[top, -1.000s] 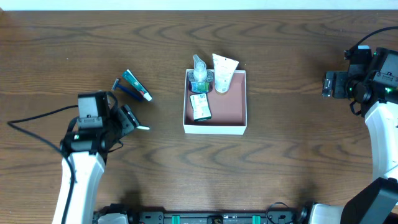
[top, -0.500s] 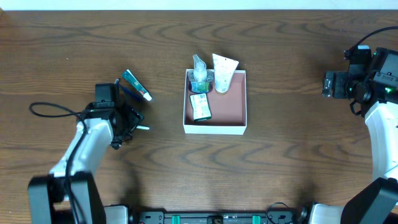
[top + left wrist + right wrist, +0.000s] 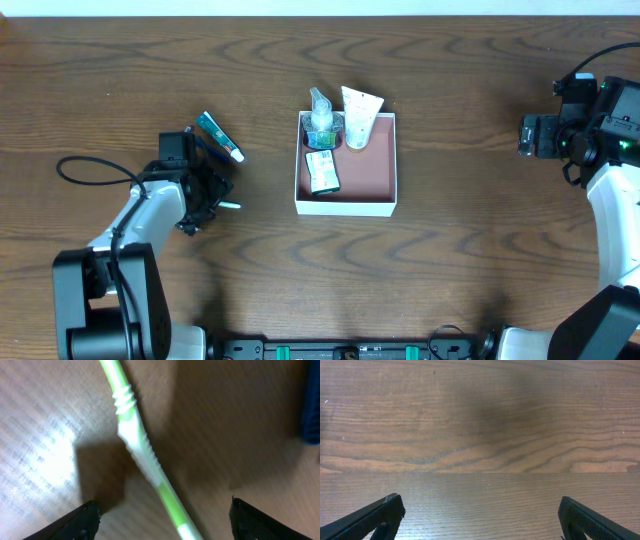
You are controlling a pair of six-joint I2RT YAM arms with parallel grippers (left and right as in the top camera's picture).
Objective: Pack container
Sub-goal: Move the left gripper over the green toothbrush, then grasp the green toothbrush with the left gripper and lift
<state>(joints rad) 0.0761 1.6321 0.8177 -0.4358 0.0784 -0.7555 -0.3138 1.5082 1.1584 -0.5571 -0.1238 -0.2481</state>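
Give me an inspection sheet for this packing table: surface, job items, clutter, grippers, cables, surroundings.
Surface: brown wooden table, no spills seen.
Job's things: container mid-table, holding a spray bottle and white tube at its far wall and a green box lying flat; toothpaste, blue razor and toothbrush lie outside, to its left.
Clutter: nothing seen.
Grippers: left gripper open, jaws either side of the toothbrush; right gripper open above bare wood.
Cables: black cable loops beside the left arm.
Surroundings: pale strip beyond the far table edge; nothing else seen.
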